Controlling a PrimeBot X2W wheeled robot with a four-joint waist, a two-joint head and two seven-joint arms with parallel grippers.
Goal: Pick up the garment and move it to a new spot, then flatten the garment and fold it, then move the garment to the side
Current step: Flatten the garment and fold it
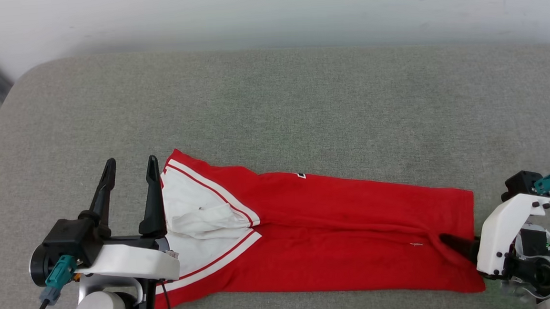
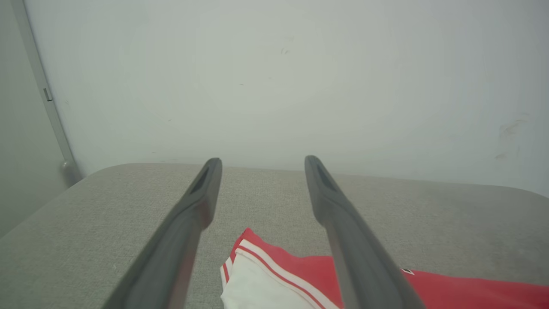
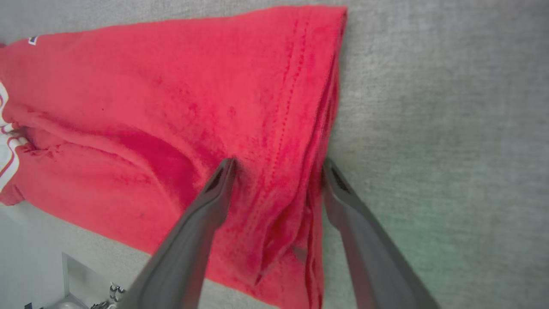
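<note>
We see the garment (image 1: 336,217) lying as a long red band on the grey cushion (image 1: 300,91), folded lengthwise and stretched from one pincer to the other. Its white sleeves with red-and-white trim lie at the left pincer's end, and its red hem lies at the right pincer's end.

The left pincer (image 1: 131,159) stands wide open and holds nothing. In the head view its two dark fingers point toward the pale wall (image 1: 266,11). The sleeve end of the garment lies just beside its inner finger, the one nearer the other arm; we cannot tell whether that finger touches the cloth. In the left wrist view the left pincer (image 2: 262,159) has bare grey cushion (image 2: 85,240) between its fingertips. Nearer its base, the striped corner of the garment (image 2: 274,274) sits between the two fingers and runs on beneath the inner one. A small dark-and-white label (image 2: 406,271) sits on the cloth's far edge just past that finger.

The right pincer (image 1: 452,245) is down at the hem; in the head view we see one dark finger lying on the red cloth just inside the edge. In the right wrist view the right pincer (image 3: 279,162) is spread wide, astride the hem. One fingertip lies on the red garment (image 3: 171,94) and the other on the grey cushion (image 3: 450,128) just outside the edge, with a bunched ridge of hem between them. The jaws stand apart, not clamped on the cloth.
</note>
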